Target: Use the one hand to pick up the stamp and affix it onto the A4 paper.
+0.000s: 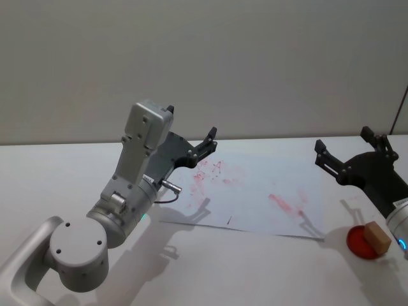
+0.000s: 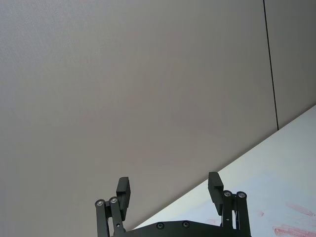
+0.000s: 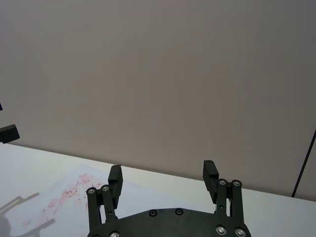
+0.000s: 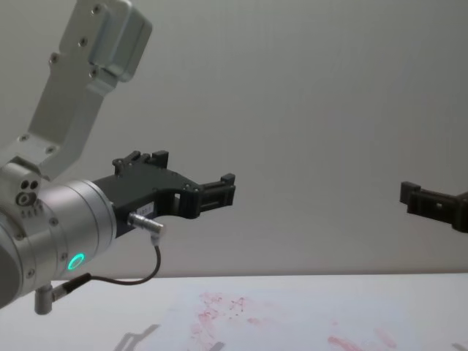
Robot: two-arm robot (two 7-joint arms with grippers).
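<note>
The left arm's grey elbow (image 1: 76,252) bulks nearest. Its left gripper (image 2: 169,183) hangs raised above the left end of the paper (image 1: 255,197), its two fingers spread with nothing between them. The right gripper (image 1: 344,141) hangs above the bench (image 1: 223,268) by the paper's right end, its two fingers likewise apart and empty. One stamp (image 1: 377,239) sits on one round red pad (image 1: 357,245) toward the bench's right edge, off the single smudged sheet.

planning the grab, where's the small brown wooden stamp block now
In the head view, the small brown wooden stamp block sits on a round red pad on the robot's right, just beyond the smudged white A4 paper.
</note>
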